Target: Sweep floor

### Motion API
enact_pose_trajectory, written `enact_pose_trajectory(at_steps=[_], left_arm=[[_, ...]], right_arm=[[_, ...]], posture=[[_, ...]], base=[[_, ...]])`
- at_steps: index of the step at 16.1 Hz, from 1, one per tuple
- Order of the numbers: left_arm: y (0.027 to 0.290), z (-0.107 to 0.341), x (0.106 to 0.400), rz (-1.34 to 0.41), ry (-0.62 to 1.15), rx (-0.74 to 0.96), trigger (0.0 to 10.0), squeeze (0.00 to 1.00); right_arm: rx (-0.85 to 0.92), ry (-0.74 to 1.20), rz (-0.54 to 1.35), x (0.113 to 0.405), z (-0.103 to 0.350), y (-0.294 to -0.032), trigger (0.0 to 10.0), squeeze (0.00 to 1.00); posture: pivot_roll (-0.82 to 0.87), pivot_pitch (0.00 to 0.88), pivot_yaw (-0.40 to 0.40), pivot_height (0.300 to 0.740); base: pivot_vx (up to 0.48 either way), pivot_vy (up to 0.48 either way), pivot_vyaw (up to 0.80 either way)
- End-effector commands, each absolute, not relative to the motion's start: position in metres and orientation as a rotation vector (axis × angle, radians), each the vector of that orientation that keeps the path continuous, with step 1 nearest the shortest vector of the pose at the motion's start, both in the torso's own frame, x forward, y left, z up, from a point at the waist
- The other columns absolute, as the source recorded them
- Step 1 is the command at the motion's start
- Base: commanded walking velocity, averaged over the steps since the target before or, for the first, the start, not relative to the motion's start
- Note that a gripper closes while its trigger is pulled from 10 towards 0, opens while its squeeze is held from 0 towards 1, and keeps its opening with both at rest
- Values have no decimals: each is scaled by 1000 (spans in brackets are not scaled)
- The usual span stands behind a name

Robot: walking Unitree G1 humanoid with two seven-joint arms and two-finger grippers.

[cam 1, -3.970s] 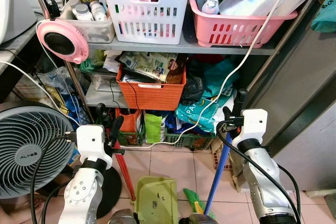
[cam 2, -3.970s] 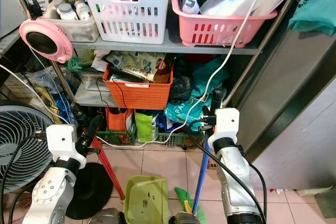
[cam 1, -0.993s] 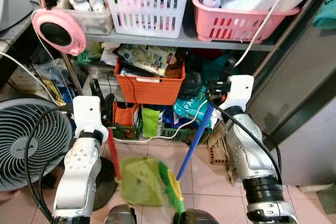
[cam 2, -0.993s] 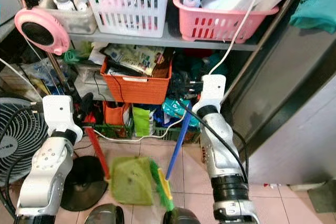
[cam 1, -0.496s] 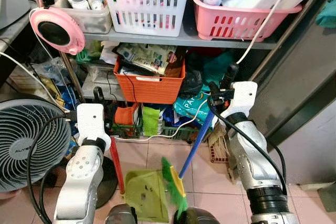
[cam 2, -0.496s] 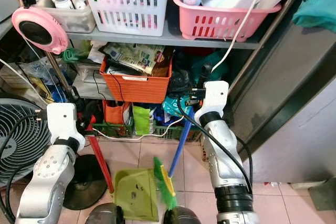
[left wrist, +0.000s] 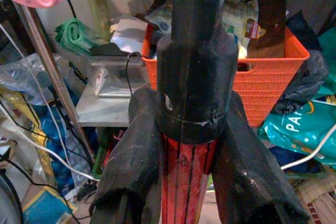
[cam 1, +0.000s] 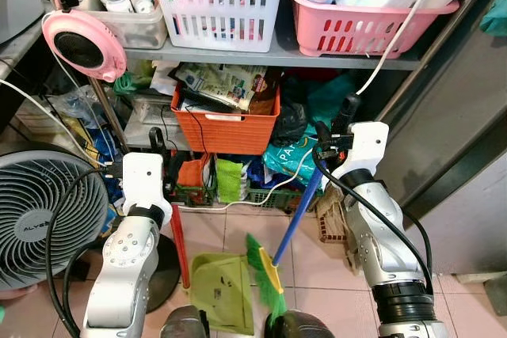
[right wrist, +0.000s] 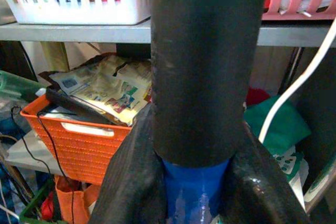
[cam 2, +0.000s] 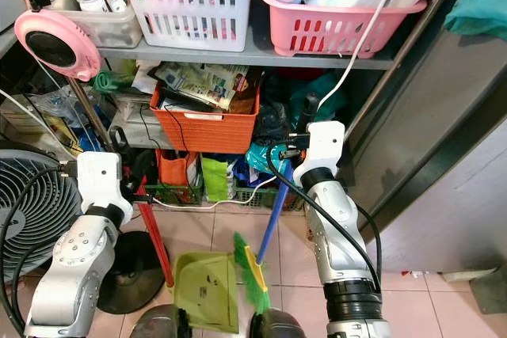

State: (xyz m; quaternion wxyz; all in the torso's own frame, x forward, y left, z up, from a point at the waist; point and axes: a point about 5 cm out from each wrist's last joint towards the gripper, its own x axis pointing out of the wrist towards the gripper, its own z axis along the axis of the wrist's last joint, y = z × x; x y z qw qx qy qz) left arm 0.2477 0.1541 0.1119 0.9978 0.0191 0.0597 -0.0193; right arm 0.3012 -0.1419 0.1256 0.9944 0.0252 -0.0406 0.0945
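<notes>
down by the orange basket (cam 1: 226, 128), on the tiled floor just in front of it, is where it's all happening. right claw (cam 1: 342, 134) is pinched round the blue broom handle (cam 1: 296, 216), fingers (right wrist: 128, 182) pressed on both sides of the blue shaft where it meets a black sleeve. left claw (cam 1: 162, 170) is clamped the same way on the red dustpan handle (cam 2: 154, 249), w/ a black grip sitting above the red part.

risks, imo: the white cable (cam 1: 253, 205) runs along the floor below the basket, just behind the sweeping spot. a long stroke toward the shelf could hook it and drag stuff off. bags and clutter under the basket are close too, so bristles could snag there. the fan (cam 1: 43, 219), left of the basket, stands near the left arm; a wide swing could knock its base. also both handles are held high up, so the low ends prob wobble and the pan might lift off the tiles, letting dirt slip under.

looks: green broom head (cam 2: 250, 271) w/ a yellow band, tilted, bristles touching or nearly touching the right edge of the green dustpan (cam 2: 204, 290). pan lies flat on the tiles, a few dark specks on it. can't tell if there's any dust on the floor itself.
</notes>
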Motion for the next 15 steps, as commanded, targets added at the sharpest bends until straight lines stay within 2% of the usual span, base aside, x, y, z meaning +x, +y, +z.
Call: enact_pose_trajectory(at_steps=[1, 15], left_arm=[[151, 123, 247, -57, 73, 41, 10000, 0], [147, 123, 248, -75, 82, 46, 10000, 0]], right_arm=[[43, -82, 192, 302, 126, -142, 10000, 0], [33, -63, 189, 302, 122, -142, 10000, 0]], posture=[[23, 112, 0, 740], [21, 123, 1, 740]], base=[[0, 0, 0], [-257, 0, 0]])
